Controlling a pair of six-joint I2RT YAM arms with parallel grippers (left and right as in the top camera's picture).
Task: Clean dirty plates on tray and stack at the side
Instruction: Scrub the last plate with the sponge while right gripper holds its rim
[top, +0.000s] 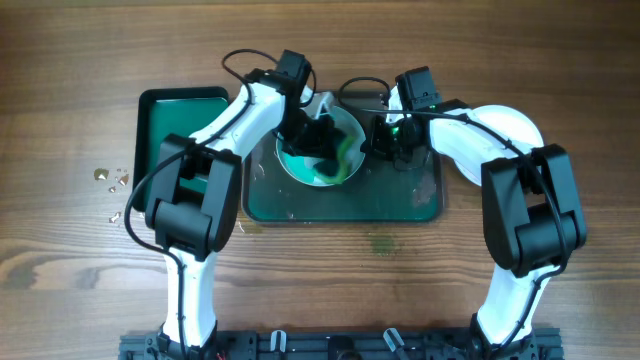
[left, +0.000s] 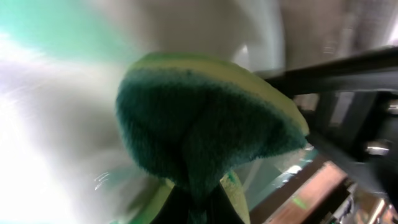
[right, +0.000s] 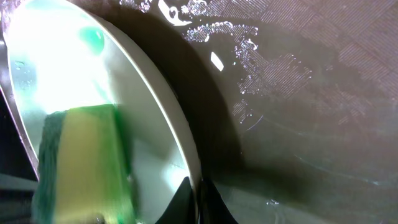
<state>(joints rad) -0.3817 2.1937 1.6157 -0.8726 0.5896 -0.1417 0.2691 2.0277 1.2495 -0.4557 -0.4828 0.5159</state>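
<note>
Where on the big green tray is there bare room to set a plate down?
The right front of the tray, between the plate and the right rim, is bare. So is the strip along the near rim. The middle is crowded: the left hand with the sponge and the right hand gripping the plate meet there.

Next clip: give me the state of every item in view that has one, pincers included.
Scrubbed plate: tilted up, rim clamped, green smear on face.
Sponge: gripped, pressed against that plate.
Left pincer: shut on the sponge.
Right pincer: shut on the plate's rim.
Tray: wet, with droplets.
Side plate: flat on the table right of the tray, looks white.
</note>
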